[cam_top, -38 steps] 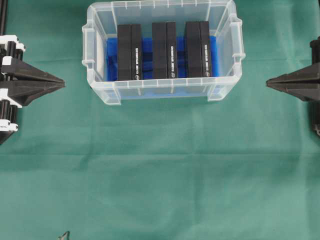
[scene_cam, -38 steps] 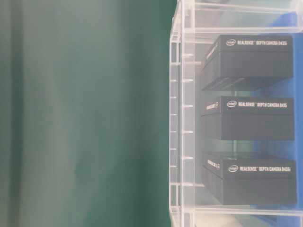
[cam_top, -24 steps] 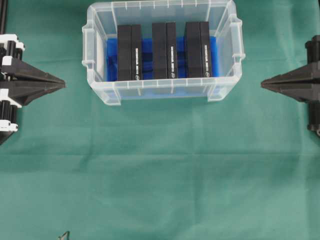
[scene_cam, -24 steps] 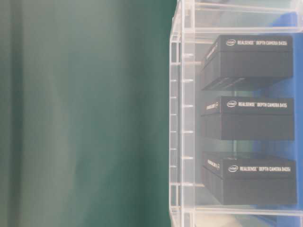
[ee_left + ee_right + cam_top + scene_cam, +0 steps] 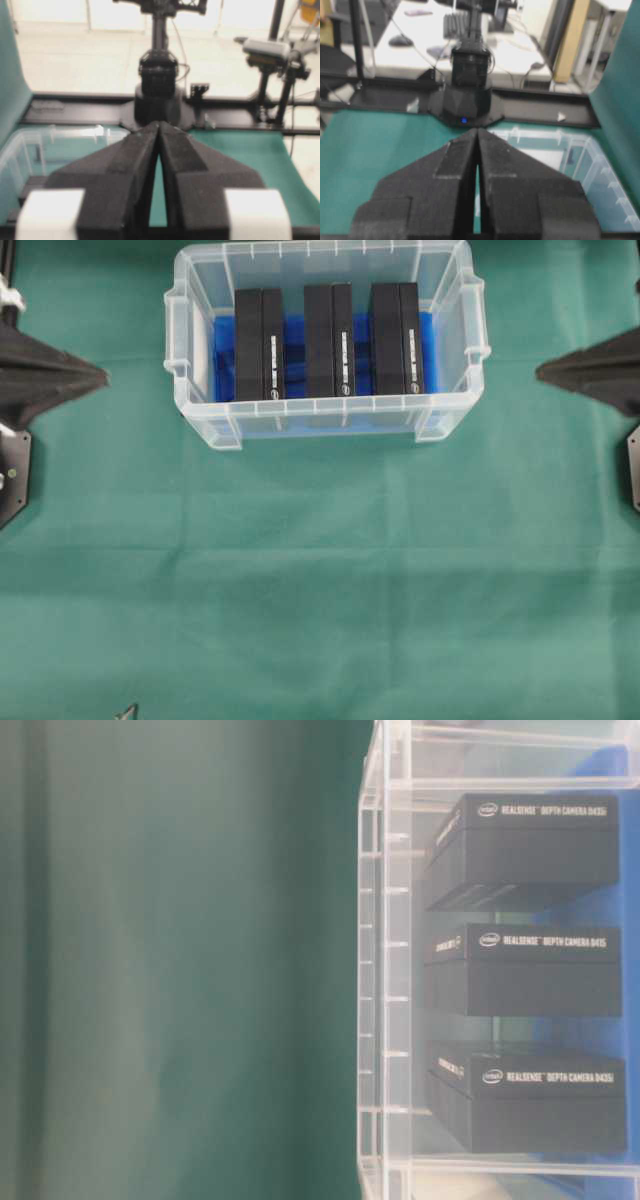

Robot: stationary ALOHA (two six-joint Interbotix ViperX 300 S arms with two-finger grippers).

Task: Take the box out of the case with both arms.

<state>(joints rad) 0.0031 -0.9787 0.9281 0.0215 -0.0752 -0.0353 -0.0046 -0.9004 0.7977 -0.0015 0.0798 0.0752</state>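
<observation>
translucent plastic, ribbed and rimmed: the case (image 5: 325, 420) sits at the far middle of my green cloth table (image 5: 320, 580), blue cloth lining (image 5: 295, 340) its bottom. three matte black boxes stand on edge inside it in a row; the middle box (image 5: 329, 340) is flanked by the left box (image 5: 259, 345) and right box (image 5: 397, 337). my left gripper (image 5: 100, 375) and right gripper (image 5: 542, 370), both black wedges, are pinched closed and hold nothing, well apart from the case on either side.
</observation>
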